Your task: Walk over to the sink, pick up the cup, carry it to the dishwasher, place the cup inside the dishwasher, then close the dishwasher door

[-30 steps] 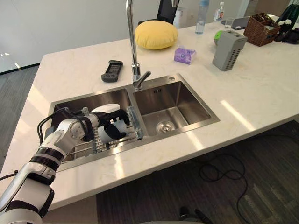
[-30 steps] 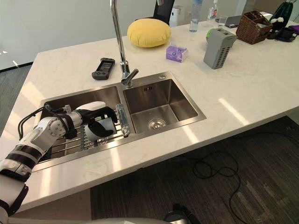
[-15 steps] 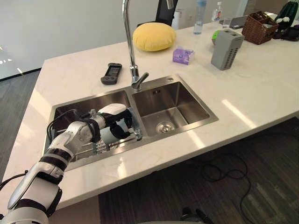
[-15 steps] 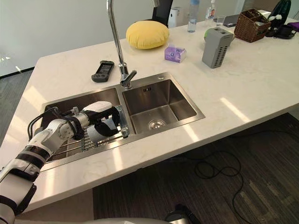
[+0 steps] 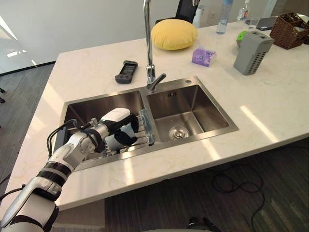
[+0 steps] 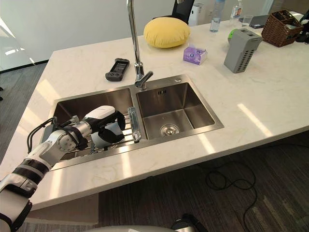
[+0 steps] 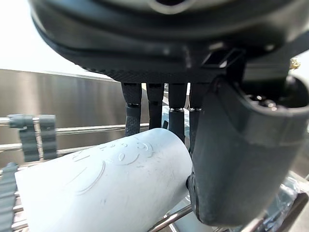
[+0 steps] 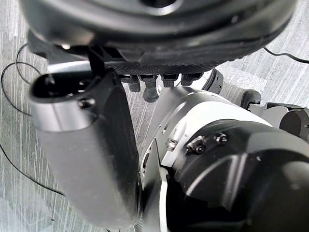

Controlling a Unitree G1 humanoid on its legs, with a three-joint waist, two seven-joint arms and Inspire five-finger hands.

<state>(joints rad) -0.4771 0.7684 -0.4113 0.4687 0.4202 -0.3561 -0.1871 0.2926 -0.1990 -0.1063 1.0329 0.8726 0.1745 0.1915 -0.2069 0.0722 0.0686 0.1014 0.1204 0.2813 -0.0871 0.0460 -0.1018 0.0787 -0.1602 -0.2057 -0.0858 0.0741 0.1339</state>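
Observation:
A pale blue-white cup (image 5: 112,142) lies on its side on a wire rack (image 5: 91,153) across the left basin of the steel double sink (image 5: 193,146). My left hand (image 5: 123,128) reaches into that basin and is curled round the cup. In the left wrist view the cup (image 7: 106,188) sits between the fingers (image 7: 155,108) on its far side and the thumb (image 7: 231,159) on its near side. My right hand (image 8: 91,145) shows in the right wrist view, its fingers curled and holding nothing.
A tall faucet (image 5: 147,43) stands behind the divider between the basins. On the pale counter (image 5: 270,111) behind the sink lie a dark remote (image 5: 126,71), a yellow cushion (image 5: 174,35), a purple tissue pack (image 5: 203,56), a grey box (image 5: 251,46) and a wicker basket (image 5: 289,24).
The whole picture has shifted, so the camera moved. My left hand stays round the cup on the rack in much the same place relative to the sink.

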